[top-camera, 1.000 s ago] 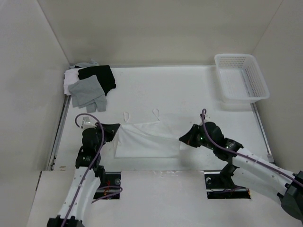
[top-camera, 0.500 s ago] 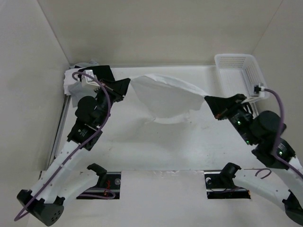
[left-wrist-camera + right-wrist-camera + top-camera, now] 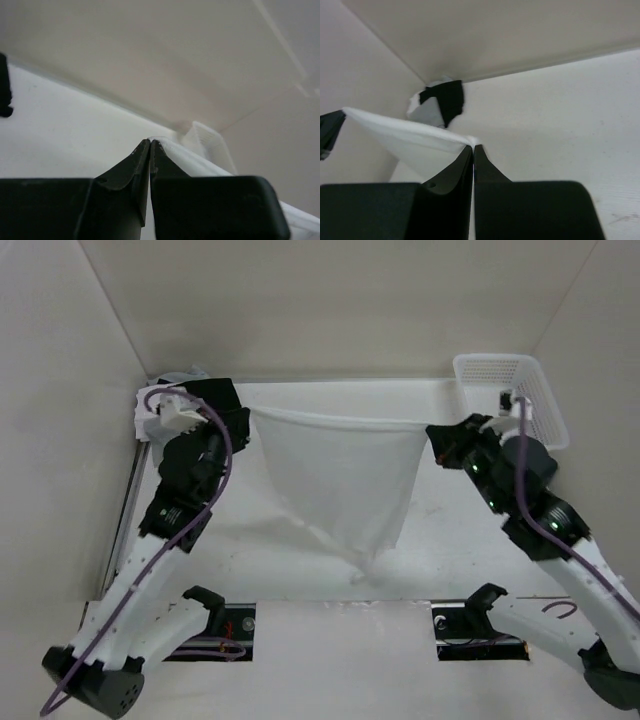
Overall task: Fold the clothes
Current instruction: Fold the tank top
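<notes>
Above the middle of the table, the clothes hang as one thin, soft white sheet, top edge stretched taut between my two grippers, body tapering to a limp point toward the near edge. My left gripper and right gripper are each pinched tight on a top corner of the fabric. A white lattice basket sits at the far right corner; black and grey garments lie heaped at the far left.

Hanging clothes curtain the middle; basket and garment pile flank it.
</notes>
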You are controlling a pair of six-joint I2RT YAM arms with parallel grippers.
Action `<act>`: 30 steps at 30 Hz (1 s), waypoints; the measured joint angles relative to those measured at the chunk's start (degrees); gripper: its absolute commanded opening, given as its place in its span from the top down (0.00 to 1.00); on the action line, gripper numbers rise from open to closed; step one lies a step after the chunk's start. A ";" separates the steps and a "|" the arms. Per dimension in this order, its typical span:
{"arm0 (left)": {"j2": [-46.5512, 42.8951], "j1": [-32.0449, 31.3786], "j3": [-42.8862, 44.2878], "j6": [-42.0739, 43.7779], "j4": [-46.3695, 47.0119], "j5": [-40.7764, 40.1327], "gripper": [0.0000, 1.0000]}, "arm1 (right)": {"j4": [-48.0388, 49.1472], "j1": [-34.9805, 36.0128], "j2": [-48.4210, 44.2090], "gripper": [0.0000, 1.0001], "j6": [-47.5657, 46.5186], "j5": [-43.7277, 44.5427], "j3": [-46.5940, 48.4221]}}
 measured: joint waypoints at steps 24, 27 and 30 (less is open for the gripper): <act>28.57 15.17 18.45 -9.29 9.73 15.21 0.99 | 11.04 -27.78 29.14 0.97 4.90 -33.64 21.40; 25.03 13.70 8.04 -9.64 13.33 14.56 0.99 | 14.23 -27.82 24.46 0.97 5.84 -33.73 7.80; 22.27 12.44 -5.11 -10.10 16.11 13.94 0.98 | 17.18 -27.82 21.59 0.97 7.43 -33.77 -7.26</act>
